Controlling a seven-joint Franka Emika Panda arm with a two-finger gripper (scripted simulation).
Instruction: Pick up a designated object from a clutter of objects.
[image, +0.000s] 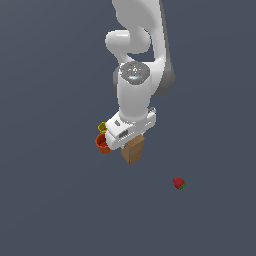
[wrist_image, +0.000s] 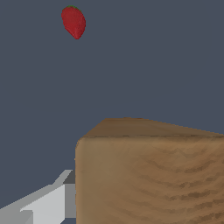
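Closest to my wrist camera is the brown box (wrist_image: 148, 175), filling much of that picture with its wood-grained face and a slice of its top, and one pale grey fingertip (wrist_image: 43, 205) sits right against its side. From the exterior view I see the white arm (image: 135, 95) reaching straight down, with the pincer (image: 131, 141) directly over the box (image: 133, 151), whose upper part is hidden behind the hand. I cannot tell from either picture whether the fingers are spread or pressed onto the box: only one finger shows, touching or nearly touching the wood, and the other is out of sight. I also cannot tell whether the box is resting on the dark grey floor (image: 50, 200) or raised off it. Just beside the pincer, on the exterior view's left, I make out the orange-red cup (image: 102, 143) standing upright with its mouth open, and the smaller yellow cup (image: 102, 127) touching or nearly touching it on the far side, partly hidden by the hand. Well apart from the pincer, toward the exterior view's right and nearer that camera, lies the tiny strawberry (image: 178, 183), alone on the floor; it also shows in my wrist picture (wrist_image: 73, 22), beyond the box.
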